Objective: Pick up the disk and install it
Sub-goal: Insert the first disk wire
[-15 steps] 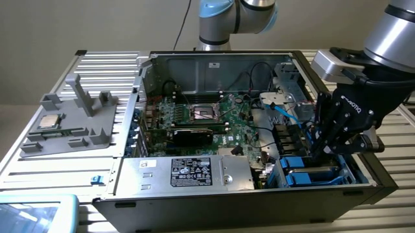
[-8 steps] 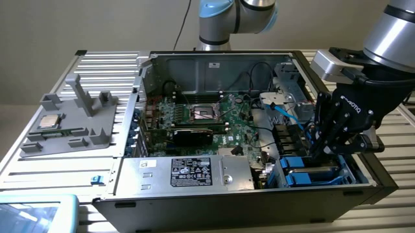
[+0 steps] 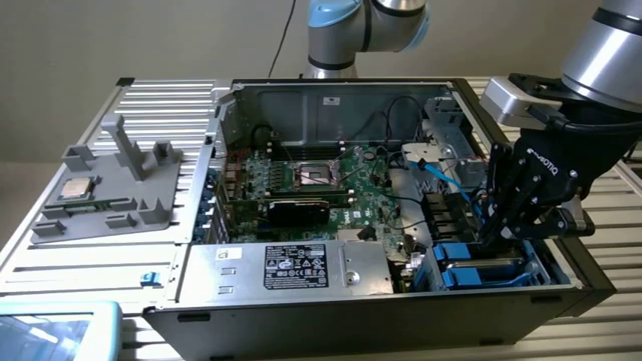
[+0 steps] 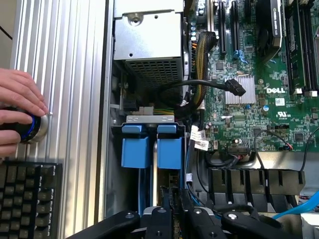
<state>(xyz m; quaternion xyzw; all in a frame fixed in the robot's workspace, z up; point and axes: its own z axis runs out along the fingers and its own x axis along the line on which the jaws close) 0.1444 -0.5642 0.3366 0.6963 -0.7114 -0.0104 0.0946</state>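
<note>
The disk [image 3: 482, 265] sits in the drive bay at the front corner of the open computer case [image 3: 331, 316], on the exterior view's right. Mostly its blue carrier frame shows. In the wrist view the carrier's blue tabs [image 4: 149, 149] stand side by side under a silver bracket. My gripper [image 3: 494, 239] reaches down into that bay, black fingers pointing at the blue frame. Its fingertips [image 4: 177, 206] stand close together just short of the carrier, nearly shut, most likely with something thin clamped between them. Whether they touch the frame is hidden.
A silver power supply box [image 3: 301, 267] lies beside the bay, and the green motherboard [image 3: 321, 188] lies behind it. Loose black cables [image 4: 234, 87] and a blue cable [image 3: 441, 177] run near the bay. A grey fixture holds a CPU chip [image 3: 75, 188]. A person's hand [image 4: 20, 107] rests on a knob by a keyboard [image 4: 27, 194].
</note>
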